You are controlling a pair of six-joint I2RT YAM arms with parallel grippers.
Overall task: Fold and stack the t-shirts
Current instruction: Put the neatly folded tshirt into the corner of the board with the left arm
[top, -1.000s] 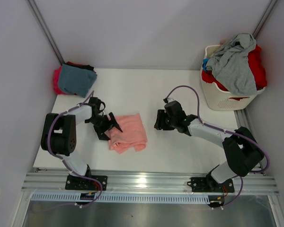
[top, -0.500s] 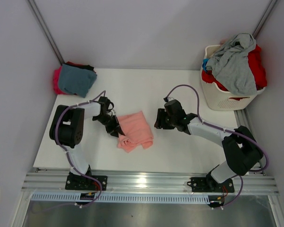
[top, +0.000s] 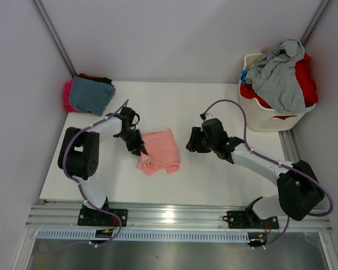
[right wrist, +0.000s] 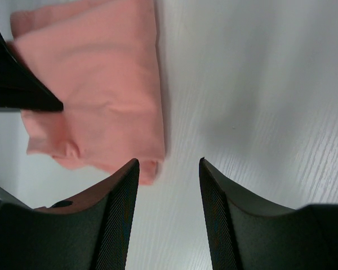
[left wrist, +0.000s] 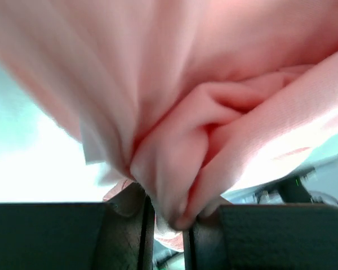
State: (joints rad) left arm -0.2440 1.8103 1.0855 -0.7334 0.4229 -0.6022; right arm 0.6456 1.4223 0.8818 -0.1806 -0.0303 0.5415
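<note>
In hand, by the look of it: adjusting the folded salmon-pink soft cloth t-shirt (top: 162, 152) on the tabletop. Lies as a small, slightly rumpled rectangle on the white tabletop (top: 174, 107), a little left of centre.

Gripped at its left edge by the left end effector (top: 139, 147), pressed together on a bunched fold of pink cloth, plain in the left wrist view. Hovering just beside the shirt's right edge, apart from it: the right end effector (top: 192, 140), spread, nothing between its fingers.

Waiting at the far left corner: a pile of folded shirts (top: 90, 94), teal-blue on top of magenta and black. Heaped in the white slotted plastic laundry basket (top: 267, 118) at the far right: a grey shirt (top: 279, 76) over red shirts (top: 307, 79), not yet folded.

Next, probably: let go of the pink bundle near the middle of the table. Taking it to the far-left pile later calls for a firm pinch through all layers and a low, slow carry, with only one edge held and the folds free to spill. Then release squarely onto the teal-blue top.
</note>
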